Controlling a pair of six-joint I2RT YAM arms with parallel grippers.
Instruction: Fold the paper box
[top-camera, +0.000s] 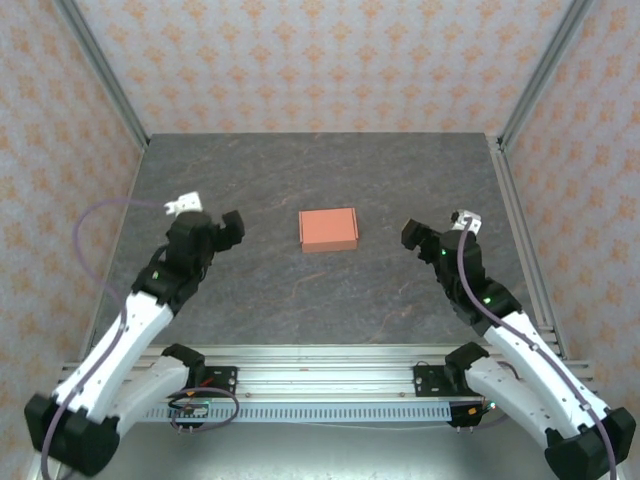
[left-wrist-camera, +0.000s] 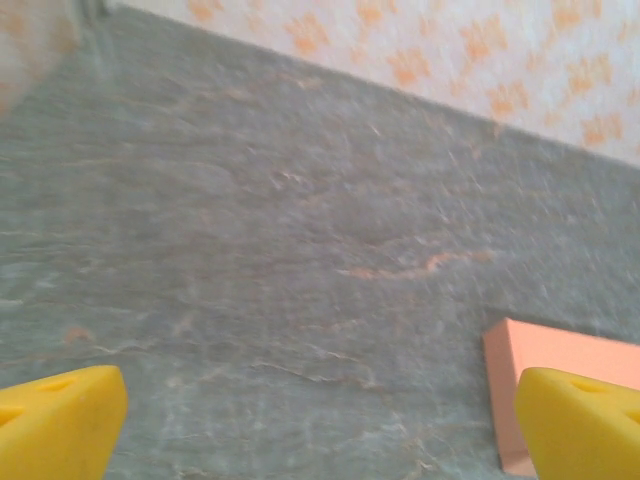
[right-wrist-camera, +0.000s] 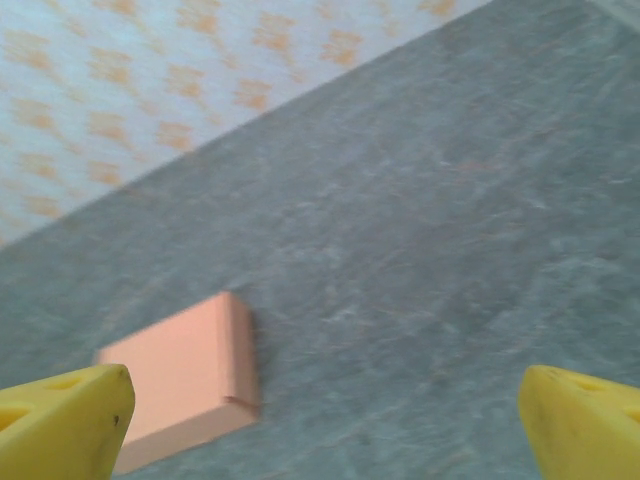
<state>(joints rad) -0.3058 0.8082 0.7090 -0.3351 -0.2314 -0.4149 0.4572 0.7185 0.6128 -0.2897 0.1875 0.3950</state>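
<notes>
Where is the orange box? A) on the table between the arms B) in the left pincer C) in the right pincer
A: the paper box sits on the table, apart from the left pincer and the right pincer, both open.

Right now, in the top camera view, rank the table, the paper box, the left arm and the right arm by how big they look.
1. table
2. left arm and right arm: they look alike, so not ranked; both sit nearer the camera, which enlarges them.
3. paper box, smallest.
</notes>
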